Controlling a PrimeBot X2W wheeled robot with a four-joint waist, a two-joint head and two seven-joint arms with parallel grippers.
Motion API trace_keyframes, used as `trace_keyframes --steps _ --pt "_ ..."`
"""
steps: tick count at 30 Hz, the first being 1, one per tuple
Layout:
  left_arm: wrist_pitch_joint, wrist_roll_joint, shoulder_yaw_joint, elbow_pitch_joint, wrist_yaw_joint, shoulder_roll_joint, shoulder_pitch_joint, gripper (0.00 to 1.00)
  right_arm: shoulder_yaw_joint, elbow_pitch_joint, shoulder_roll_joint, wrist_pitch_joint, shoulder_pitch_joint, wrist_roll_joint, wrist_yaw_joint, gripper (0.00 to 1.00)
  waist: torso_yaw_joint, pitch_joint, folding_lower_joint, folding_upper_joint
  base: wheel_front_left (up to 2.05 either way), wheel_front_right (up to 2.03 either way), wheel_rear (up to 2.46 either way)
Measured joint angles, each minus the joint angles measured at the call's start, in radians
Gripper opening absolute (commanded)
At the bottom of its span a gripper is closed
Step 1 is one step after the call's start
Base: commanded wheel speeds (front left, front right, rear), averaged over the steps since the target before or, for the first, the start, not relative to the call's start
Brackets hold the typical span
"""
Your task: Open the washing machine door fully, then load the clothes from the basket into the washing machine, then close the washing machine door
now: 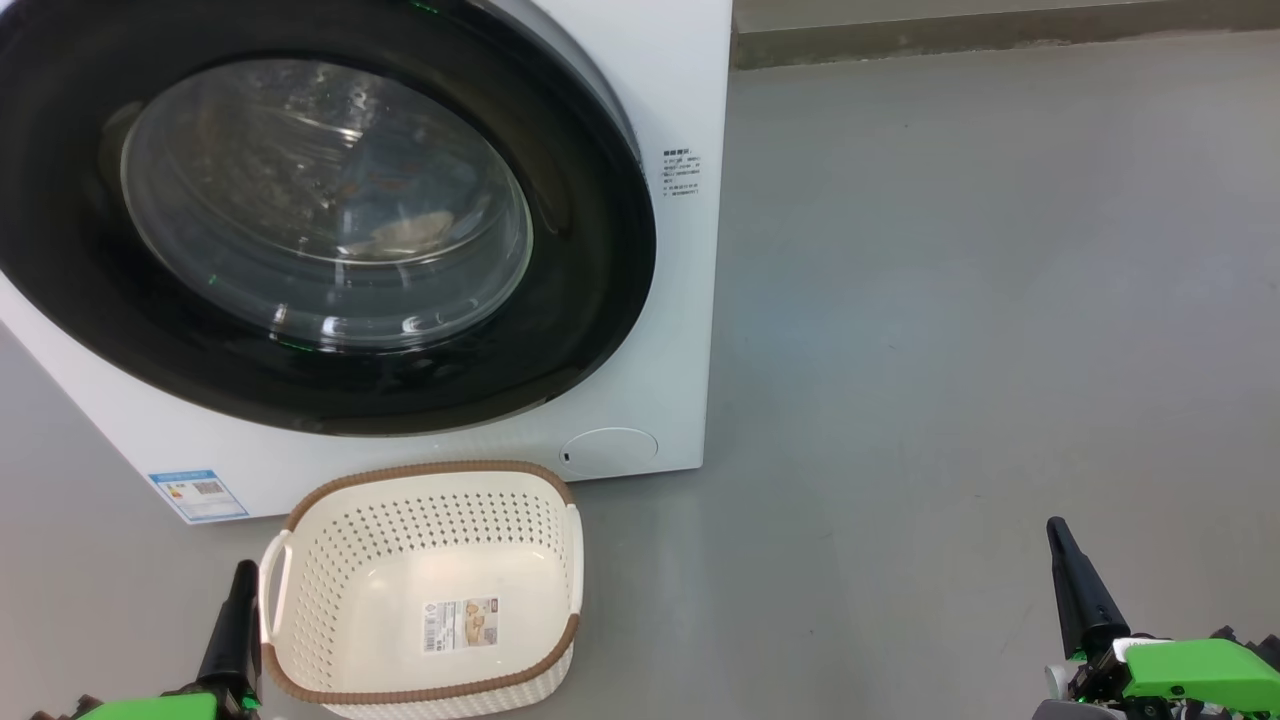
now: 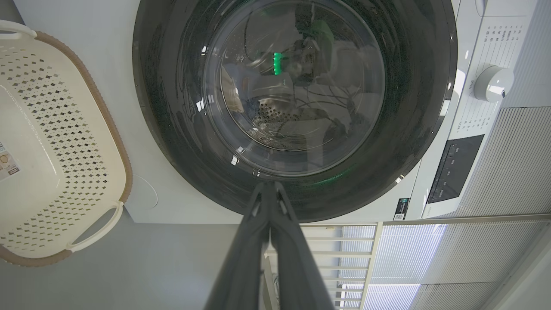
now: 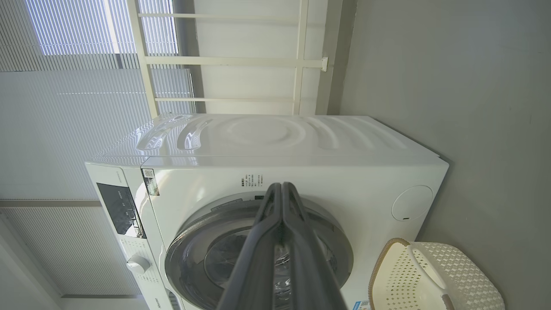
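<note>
Left gripper [image 2: 270, 187] clenched, nothing in it, just beside the basket [image 1: 330, 600]. Right gripper [image 3: 282, 188] likewise clenched on nothing, over smooth grey floor [image 1: 950, 300]. The basket sits on that floor before the washing machine [image 1: 690, 300]. I see the washing machine door [image 1: 590, 250] closed, with the clothes [image 1: 410, 232] pale behind the glass. Ribbed blinds [image 3: 64, 107] stand behind the machine.

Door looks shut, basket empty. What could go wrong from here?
1. The washing machine door looks shut, but the latch is not visible, so it may spring open.
2. The left gripper, shut, sits right beside the basket. A sideways move could knock it.
3. The clothes show faintly through the door, and a piece may be caught at its rim.
</note>
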Motion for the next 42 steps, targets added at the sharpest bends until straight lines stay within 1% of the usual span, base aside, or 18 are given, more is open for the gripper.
trace_keyframes --steps 42 --pt "0.0 0.0 0.0 0.0 0.0 0.0 0.0 0.0 0.0 0.0 0.0 0.0 0.0 0.0 0.0 0.0 0.0 0.0 0.0 0.0 0.0 0.0 0.0"
